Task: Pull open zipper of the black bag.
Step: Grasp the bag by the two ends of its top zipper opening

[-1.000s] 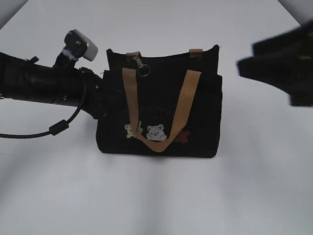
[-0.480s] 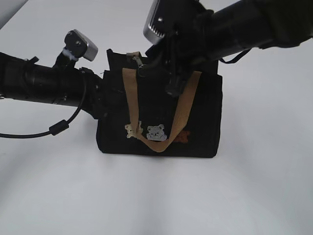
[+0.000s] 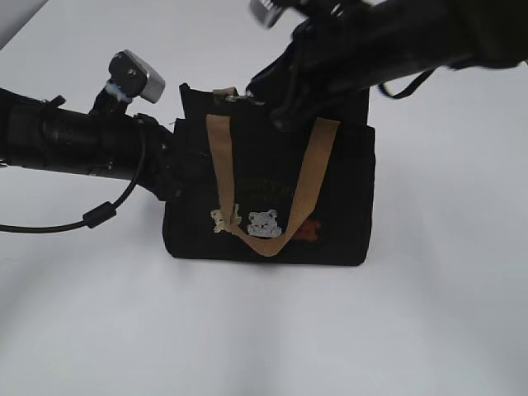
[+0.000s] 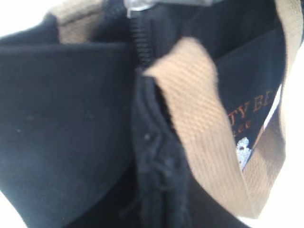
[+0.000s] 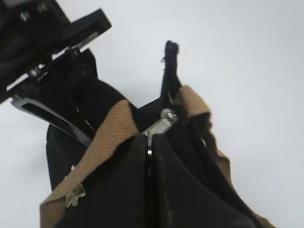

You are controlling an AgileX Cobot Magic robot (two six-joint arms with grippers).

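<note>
The black bag [image 3: 272, 194] stands on the white table [image 3: 264, 330], its tan straps [image 3: 309, 186] draped over the front, the right gripper [image 5: 148, 142] pinched shut on the silver zipper pull [image 5: 159, 124] at the top edge while the left gripper [image 3: 177, 161], nearly closed, grips the bag's left side

left end effector [image 3: 177, 157] narrowly parted | right end effector [image 5: 148, 142] clamped closed

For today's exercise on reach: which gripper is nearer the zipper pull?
Right. The right gripper is shut on the zipper pull at the bag's top edge; the left gripper grips the bag's left end, away from the pull.
</note>
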